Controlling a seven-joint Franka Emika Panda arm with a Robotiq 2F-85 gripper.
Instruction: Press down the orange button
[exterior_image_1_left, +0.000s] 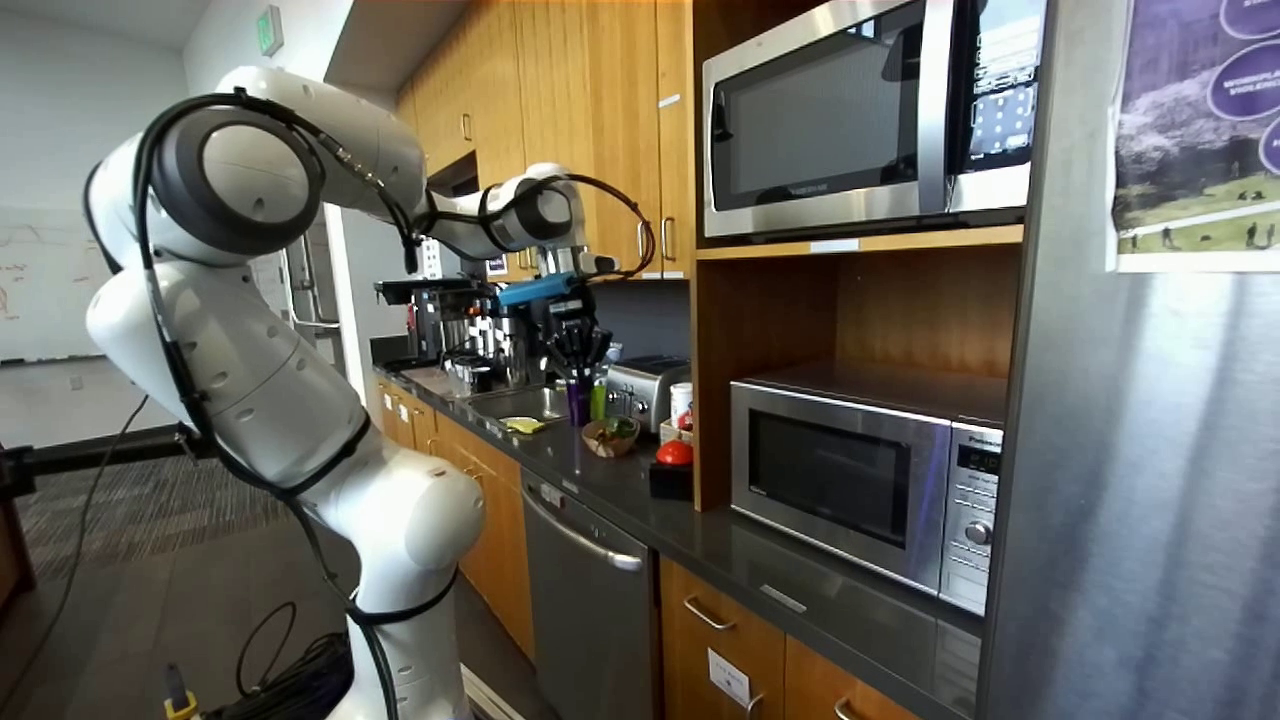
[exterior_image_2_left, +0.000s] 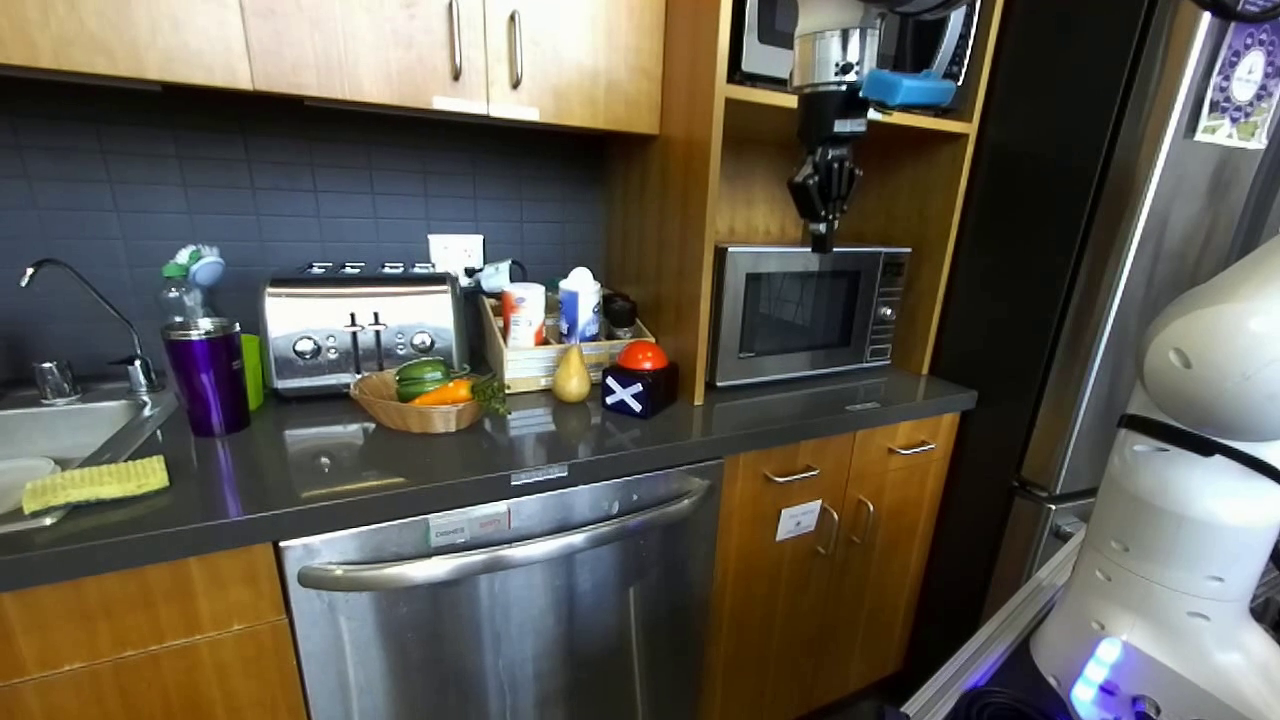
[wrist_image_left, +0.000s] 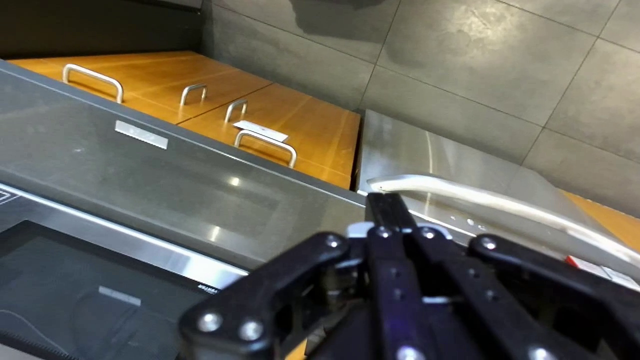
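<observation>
While the white arm (exterior_image_1_left: 240, 350) arches high, its black fingers (exterior_image_2_left: 822, 238) point straight down in an exterior view, held above the level of the tabletop (exterior_image_2_left: 440, 470). Seen close up from the wrist, the fingers are together, tip against tip. Whether they hang over the tabletop or just short of its edge, I cannot tell. The orange button (exterior_image_2_left: 642, 355), a rounded dome, sits on top of a black box (exterior_image_2_left: 658, 392) marked with a white cross (exterior_image_2_left: 623, 393), and the fingers are well apart from it. That box stands on the tabletop beside a tall wooden panel (exterior_image_2_left: 680, 280); past the panel is the lower microwave (exterior_image_2_left: 800, 310), and another microwave (exterior_image_1_left: 820, 130) rests on the shelf (exterior_image_1_left: 930, 241) above.

A pear (exterior_image_2_left: 571, 378) stands upright just beside the box, with a wooden crate (exterior_image_2_left: 530, 370) of containers (exterior_image_2_left: 578, 310) behind. Next along is a woven basket (exterior_image_2_left: 425, 418) holding green vegetables (exterior_image_2_left: 422, 375) and a carrot (exterior_image_2_left: 445, 392), and behind that a toaster (exterior_image_2_left: 365, 330). Near the sink (exterior_image_2_left: 60, 432) a purple tumbler (exterior_image_2_left: 207, 380) stands upright, and a yellow sponge (exterior_image_2_left: 95, 485) lies at the sink's edge. Both exterior views show the steel dishwasher (exterior_image_2_left: 500, 620) below the tabletop, and its curved handle (wrist_image_left: 450, 188) shows beyond the fingers in the wrist view.
</observation>
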